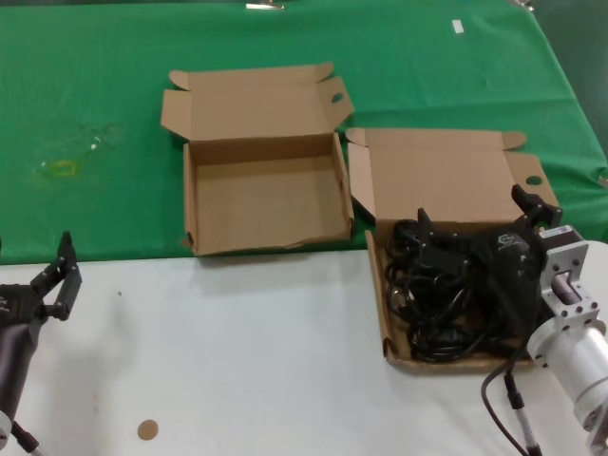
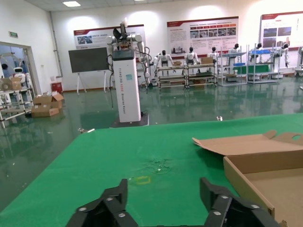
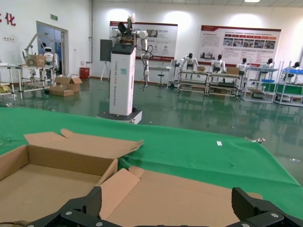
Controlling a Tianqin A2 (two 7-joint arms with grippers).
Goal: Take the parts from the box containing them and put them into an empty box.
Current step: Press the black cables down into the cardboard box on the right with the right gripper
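Note:
The black power cables (image 1: 446, 294) lie tangled in the shallow cardboard box (image 1: 388, 323) at the right, whose large lid panel (image 1: 442, 176) lies open behind it. My right gripper (image 1: 480, 217) is open and empty just above the cables' far side, its jaws pointing at the lid. In the right wrist view the right gripper (image 3: 168, 205) faces the lid panel (image 3: 184, 194); no cable lies between the jaws. The deeper empty box (image 1: 261, 195) stands open to the left and shows in the right wrist view (image 3: 47, 175). My left gripper (image 1: 57, 275) is half open and closing at the near left.
A green cloth (image 1: 95, 95) covers the far table; the near part is white (image 1: 237, 361). A clear wrapper with a yellow mark (image 1: 66, 161) lies on the cloth at the left. A small brown disc (image 1: 146, 429) lies near the front. The left wrist view shows the empty box's edge (image 2: 246, 175).

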